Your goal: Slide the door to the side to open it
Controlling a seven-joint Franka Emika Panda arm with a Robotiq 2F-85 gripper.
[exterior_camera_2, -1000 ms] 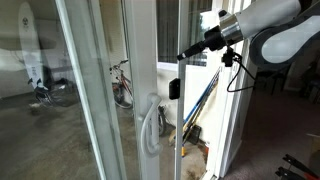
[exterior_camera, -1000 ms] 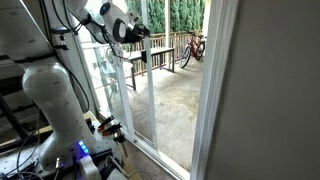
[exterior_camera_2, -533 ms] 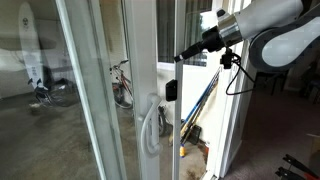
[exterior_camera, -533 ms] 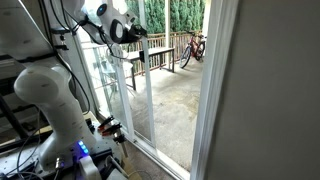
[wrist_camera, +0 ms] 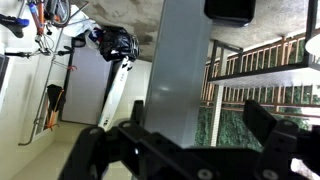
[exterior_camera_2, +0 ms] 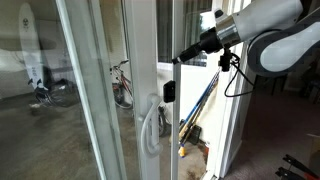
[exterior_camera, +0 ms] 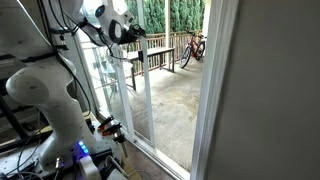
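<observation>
1. In an exterior view the door stands partly slid. Its narrow white edge rises to the left of an open gap, and through the gap a concrete patio, a wooden railing and a bicycle show far off.
2. In that view the white arm reaches in from the left. The hand sits high up at the door's edge, but it is too small there to show how its fingers stand.
3. In an exterior view taken close to the frame, the door fills the left and middle. This view adds a white handle low on the frame and a small black box on the door's right edge, just below the hand.
4. There the bicycle shows only through the glass, and the arm comes in from the right. Whether the hand touches the edge cannot be told.
5. Only the wrist view shows the state of the hand. Its dark fingers are spread wide apart, and the door's edge, grey here, stands between them with a gap only on its right. Nothing is gripped.
6. The wrist view also shows the black box at its top and the railing on its right.
</observation>
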